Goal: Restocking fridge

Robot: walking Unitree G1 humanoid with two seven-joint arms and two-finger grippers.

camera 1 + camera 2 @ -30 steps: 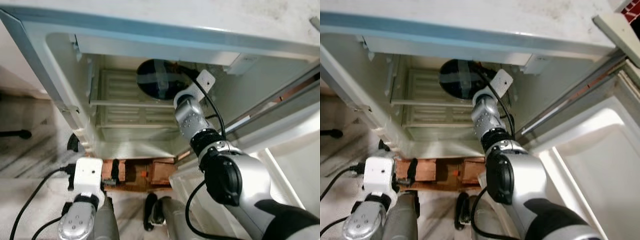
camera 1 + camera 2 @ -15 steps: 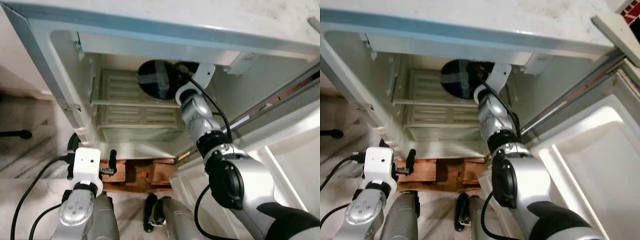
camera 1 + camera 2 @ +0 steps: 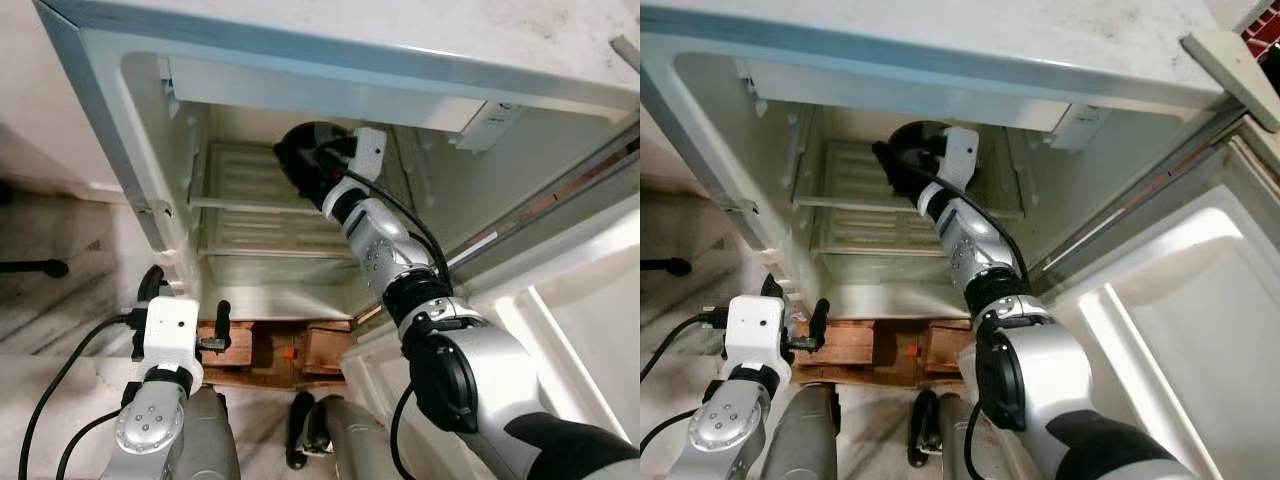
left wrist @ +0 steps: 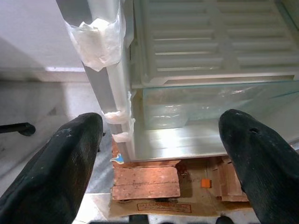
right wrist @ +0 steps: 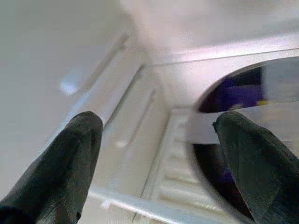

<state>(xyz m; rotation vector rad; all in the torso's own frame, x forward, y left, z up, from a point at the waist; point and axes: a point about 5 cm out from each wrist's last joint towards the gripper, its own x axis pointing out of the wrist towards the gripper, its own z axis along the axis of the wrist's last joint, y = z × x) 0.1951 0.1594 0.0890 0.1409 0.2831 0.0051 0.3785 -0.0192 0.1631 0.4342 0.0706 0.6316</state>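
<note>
Inside the open fridge (image 3: 120,170), the right claw (image 3: 318,158) gapes empty beside a dark round object (image 5: 233,140), perhaps a bowl, above the glass shelf edge (image 3: 260,205). The left claw (image 4: 159,154) hangs wide open, empty, by the fridge's lower corner.

1. We can read no text, brand, number or sign anywhere.
2. The cardboard (image 4: 154,205) under the fridge (image 3: 300,60) bears printing, too small and blurred for us to read.
</note>
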